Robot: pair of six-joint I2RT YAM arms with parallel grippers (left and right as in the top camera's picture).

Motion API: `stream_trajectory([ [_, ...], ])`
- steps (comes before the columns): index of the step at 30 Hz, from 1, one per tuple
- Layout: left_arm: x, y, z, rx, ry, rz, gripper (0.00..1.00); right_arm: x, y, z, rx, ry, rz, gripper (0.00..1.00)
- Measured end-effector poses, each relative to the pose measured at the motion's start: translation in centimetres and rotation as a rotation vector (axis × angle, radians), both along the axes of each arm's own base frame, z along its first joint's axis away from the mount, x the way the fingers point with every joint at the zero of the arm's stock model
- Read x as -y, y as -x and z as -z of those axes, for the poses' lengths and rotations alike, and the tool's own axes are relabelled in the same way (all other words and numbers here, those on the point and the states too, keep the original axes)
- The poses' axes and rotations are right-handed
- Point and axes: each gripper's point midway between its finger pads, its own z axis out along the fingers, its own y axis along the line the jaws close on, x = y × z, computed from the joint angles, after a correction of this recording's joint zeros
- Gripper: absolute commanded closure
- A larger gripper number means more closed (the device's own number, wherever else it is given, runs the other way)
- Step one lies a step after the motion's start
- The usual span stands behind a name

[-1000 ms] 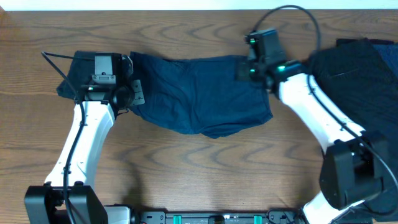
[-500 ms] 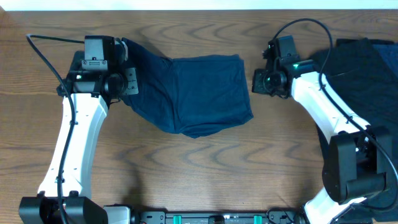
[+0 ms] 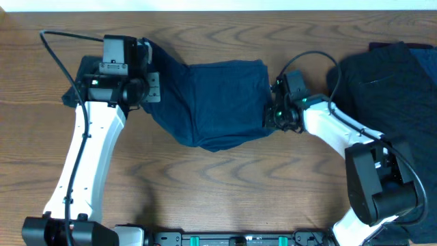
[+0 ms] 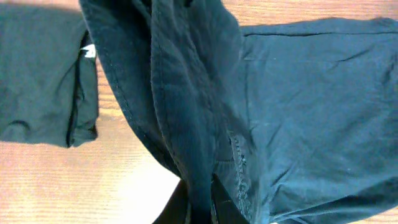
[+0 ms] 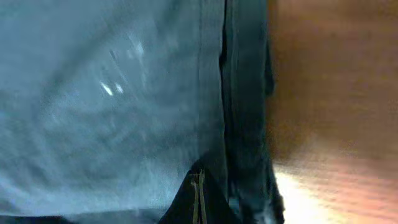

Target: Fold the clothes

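Observation:
A navy blue garment (image 3: 218,102) lies spread across the middle of the wooden table (image 3: 225,184). My left gripper (image 3: 149,87) is shut on its left edge and holds a fold of it lifted; in the left wrist view the gripper (image 4: 200,202) pinches that navy fold (image 4: 186,93). My right gripper (image 3: 272,117) sits low at the garment's right hem. Its shut tips (image 5: 198,193) lie over the navy cloth (image 5: 112,93) with nothing visible between them.
A heap of black clothes (image 3: 392,75) fills the back right corner, behind the right arm. A folded dark garment (image 3: 74,92) lies at the far left under the left arm; it (image 4: 37,68) shows a small white tag (image 4: 89,53).
The right gripper left the garment's back right corner, swung away, then came down to the right hem. The left gripper kept the left edge and shifted slightly; the navy garment bunched narrower.

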Motion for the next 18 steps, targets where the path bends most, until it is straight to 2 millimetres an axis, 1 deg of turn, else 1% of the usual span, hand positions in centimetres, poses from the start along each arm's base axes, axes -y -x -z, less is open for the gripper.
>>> stream_trajectory([
  [4,1.1,0.0,-0.1,0.005,0.000,0.029,0.94,-0.2,1.1,1.1,-0.019,-0.008,0.011,0.99],
  [8,2.4,0.0,-0.3,0.015,-0.001,0.063,0.94,-0.3,1.1,1.1,-0.028,-0.021,0.036,0.99],
  [12,3.9,-0.5,-0.8,0.051,0.009,0.091,0.94,-0.5,1.4,1.2,-0.043,-0.038,0.043,0.99],
  [18,6.3,-0.9,-1.5,0.088,0.065,0.117,0.94,-0.7,1.7,1.2,-0.056,-0.055,0.043,0.99],
])
